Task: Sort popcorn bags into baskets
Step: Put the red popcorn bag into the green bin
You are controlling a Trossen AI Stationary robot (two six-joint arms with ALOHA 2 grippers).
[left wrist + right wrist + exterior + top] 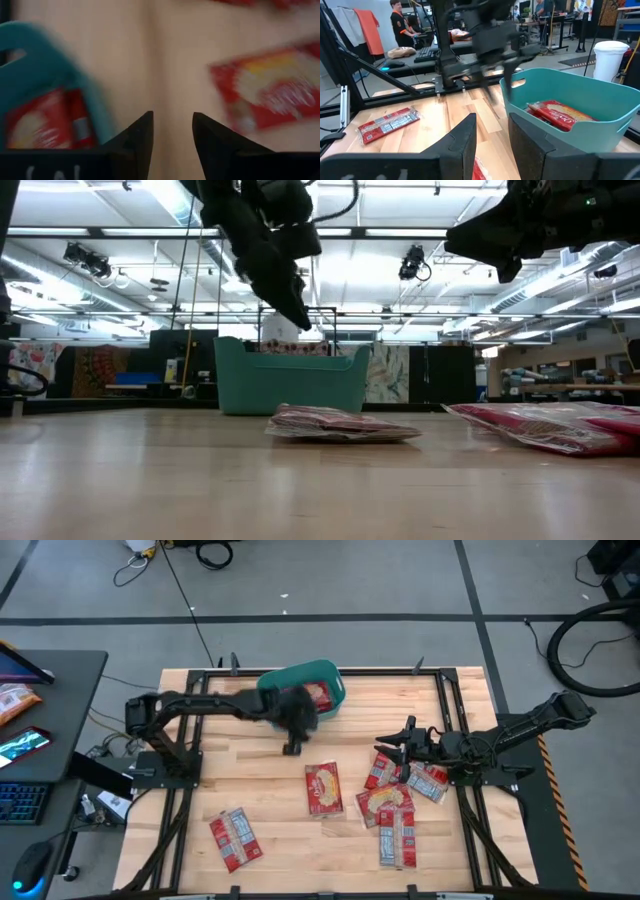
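Note:
The teal basket [300,690] stands at the table's far middle with a red popcorn bag [318,695] lying inside; the right wrist view shows that bag [560,114] too. My left gripper [291,746] hangs open and empty just in front of the basket's near wall, above bare wood. Its wrist view shows the basket [45,65] beside its fingers and a bag [270,100] flat on the table. My right gripper [398,740] is open and empty, held above the far edge of a cluster of bags [385,802] at the table's right.
Loose bags lie flat on the table: one at the near left [232,838], one in the middle [323,788], several at the right [428,780]. Bare wood lies between the basket and the middle bag. A desk with a person [400,20] stands beyond the table's left side.

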